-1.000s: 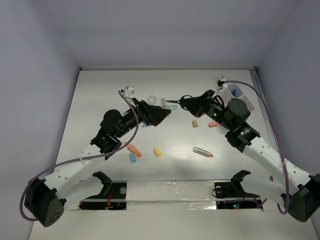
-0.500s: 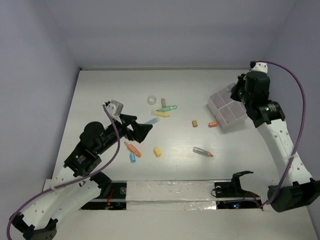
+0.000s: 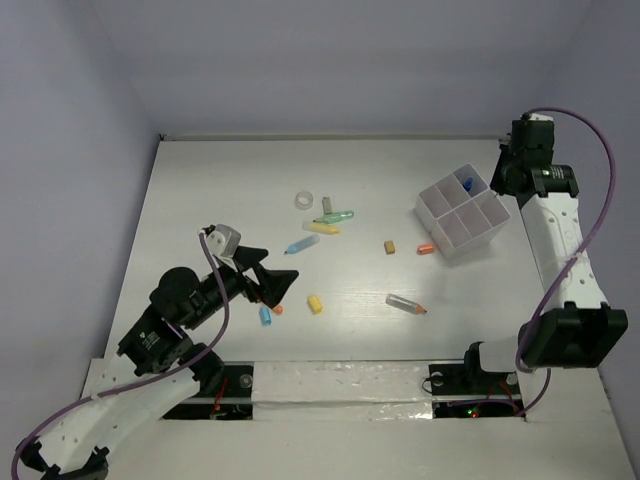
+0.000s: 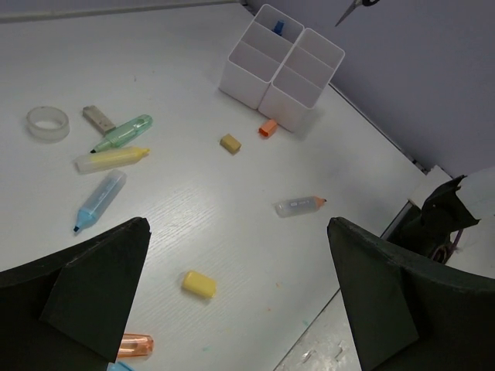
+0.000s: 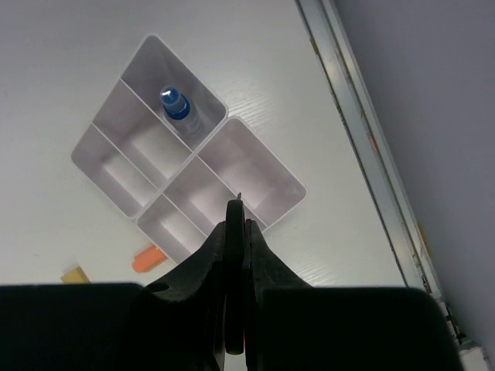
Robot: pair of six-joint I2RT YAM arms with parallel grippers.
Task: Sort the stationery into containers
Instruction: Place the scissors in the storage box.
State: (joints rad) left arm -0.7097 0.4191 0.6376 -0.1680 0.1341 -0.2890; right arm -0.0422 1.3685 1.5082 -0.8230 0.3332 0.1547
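The left gripper [image 4: 238, 226] hung with its two fingers spread wide and nothing between them, well apart from the white square plastic tray divided into compartments [image 4: 292, 99], out among the loose stationery on the table. The step in hand looked like the right gripper putting the scissors into the tray. The short yellow block-like piece [image 4: 199, 284] seemed the likeliest next pick for the left gripper, since in the left wrist view it lay on the table under the gap between the fingers. It was nearer the left one and touched by neither. To do it well, the gripper would want to centre that gap over the piece and turn so the fingers close across its short width. It should then descend clear of the orange piece [image 4: 131, 344] lying farther from the tray, close by the left finger. A grey pen-like piece with an orange tip [image 4: 298, 205] lay between the yellow one and the tray, and a small orange cap [image 4: 268, 127] sat just beside the tray's wall. The right gripper [image 5: 236, 220] hovered above the tray, its fingers pressed together on a pair of black-handled scissors. A small blue-capped bottle [image 5: 176, 104] stood in one end compartment, and the other compartments showed nothing inside.
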